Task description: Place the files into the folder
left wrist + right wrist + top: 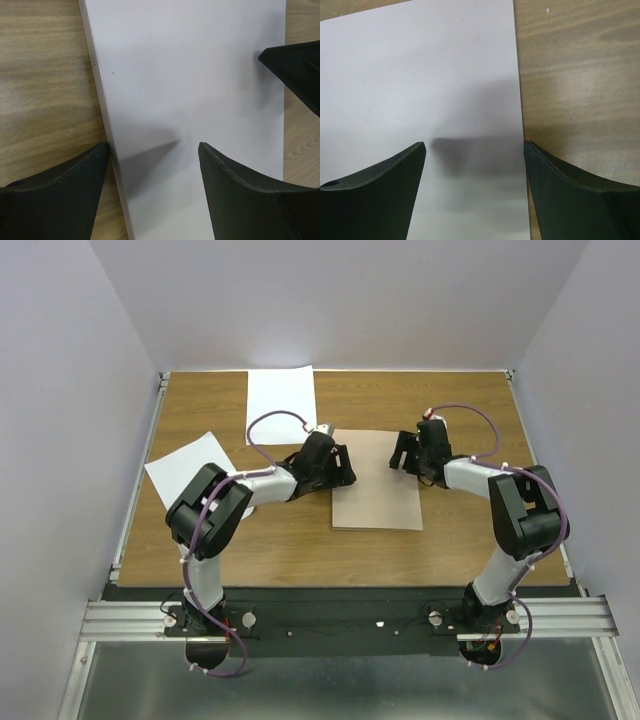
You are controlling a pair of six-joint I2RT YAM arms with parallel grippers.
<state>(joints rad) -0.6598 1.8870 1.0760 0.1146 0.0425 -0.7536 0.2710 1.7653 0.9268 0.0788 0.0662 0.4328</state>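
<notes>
Wood table [300, 540]: left tool [343, 466], right tool [402, 454] angled inward, each spread astride folder [378, 495] edge.

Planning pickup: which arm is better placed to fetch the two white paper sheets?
Left, probably. Both white paper sheets lie left of the tan cardboard folder, nearer the left gripper; the right gripper sits at the folder's opposite edge.

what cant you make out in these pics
- Folder: a flat tan rectangle in the top view; any clip or fold is too small to see.
- Near white sheet: one corner is hidden under the left arm in the top view.
- Left end effector and right end effector: both are open astride the folder's edges. Contact is unclear, because their bodies hide the tips from above.
- Dark shape: cut off by the left wrist view's right edge.
</notes>
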